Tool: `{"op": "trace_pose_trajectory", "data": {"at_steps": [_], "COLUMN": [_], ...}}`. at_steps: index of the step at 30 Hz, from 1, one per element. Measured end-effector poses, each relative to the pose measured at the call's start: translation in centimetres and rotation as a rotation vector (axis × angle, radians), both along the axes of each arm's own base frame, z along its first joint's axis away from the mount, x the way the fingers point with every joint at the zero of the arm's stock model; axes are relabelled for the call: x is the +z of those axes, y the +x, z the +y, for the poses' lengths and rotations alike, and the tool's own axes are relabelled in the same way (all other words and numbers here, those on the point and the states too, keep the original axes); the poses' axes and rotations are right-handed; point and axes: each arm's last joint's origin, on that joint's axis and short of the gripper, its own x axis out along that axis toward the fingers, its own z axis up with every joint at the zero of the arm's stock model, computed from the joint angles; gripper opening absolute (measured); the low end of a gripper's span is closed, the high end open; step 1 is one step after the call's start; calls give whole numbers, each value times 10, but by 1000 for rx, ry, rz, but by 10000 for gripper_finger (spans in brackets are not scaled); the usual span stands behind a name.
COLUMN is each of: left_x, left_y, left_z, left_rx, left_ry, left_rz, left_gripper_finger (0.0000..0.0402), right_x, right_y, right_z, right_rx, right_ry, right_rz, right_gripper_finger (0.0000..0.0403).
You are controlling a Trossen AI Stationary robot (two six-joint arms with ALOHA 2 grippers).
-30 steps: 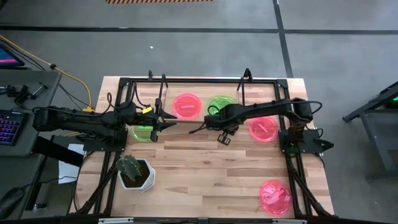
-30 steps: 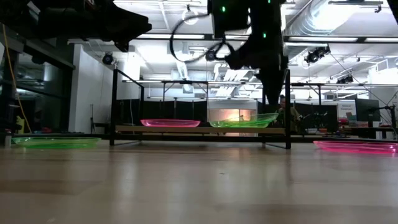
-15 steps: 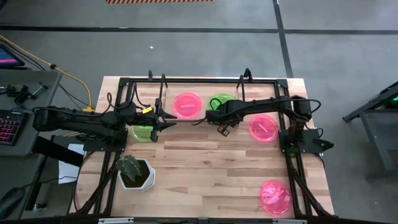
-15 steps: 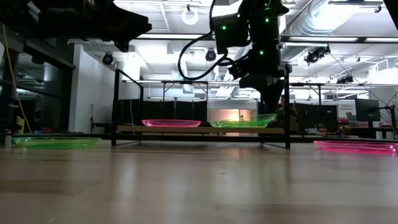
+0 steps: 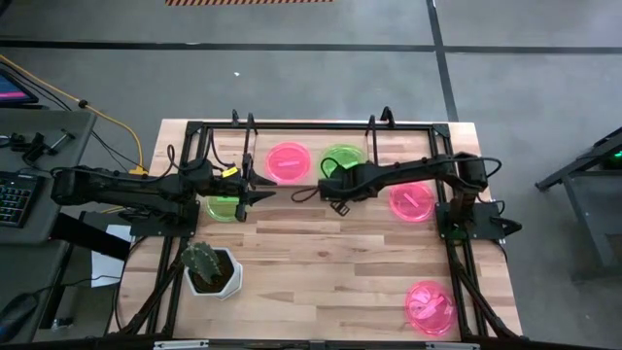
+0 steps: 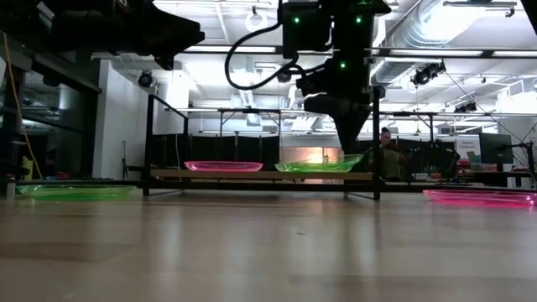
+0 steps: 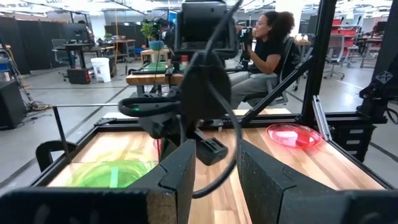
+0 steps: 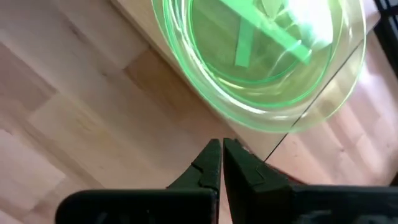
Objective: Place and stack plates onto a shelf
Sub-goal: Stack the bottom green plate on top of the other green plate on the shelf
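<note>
Looking straight down, the shelf sits toward the far edge of the table, and two plates are on it side by side: a pink plate and a green plate just to its right. The right gripper hangs just in front of that green plate, at the shelf's near edge, jaws pressed together and pinching nothing; its wrist camera shows the closed tips right beside the plate's rim, and whether they touch it I can't tell. The left gripper is off the shelf's left front corner, fingers spread with nothing between them, hovering over another green plate that lies on the table beside the shelf. Right of the shelf there's a second pink plate on the table, and a third pink one way out at the near right corner. A potted cactus stands well in front of the shelf on the left.
</note>
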Motion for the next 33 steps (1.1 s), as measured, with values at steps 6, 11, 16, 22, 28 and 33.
{"op": "trace_pose_trajectory", "data": {"at_steps": [6, 11, 16, 22, 28, 33], "left_x": [1, 1, 0, 0, 1, 0], "left_y": [0, 0, 0, 0, 0, 0], "left_z": [1, 1, 1, 1, 1, 1], "left_rx": [35, 35, 34, 33, 30, 31], "left_ry": [25, 24, 22, 20, 5, 13], "left_rz": [-6, -6, -5, -4, -5, -5], "left_gripper_finger": [105, 105, 105, 105, 105, 105], "right_x": [1, 2, 3, -1, -28, -53], "right_y": [2, 12, 20, 8, 12, 17], "right_z": [6, 17, 32, 34, 33, 33], "right_rx": [-65, -31, 84, 12, -12, 31], "right_ry": [-61, -80, -45, -79, -113, -171], "right_rz": [-55, -162, -209, -109, -10, 77], "right_gripper_finger": [0, 0, 0, 0, 0, 0]}}
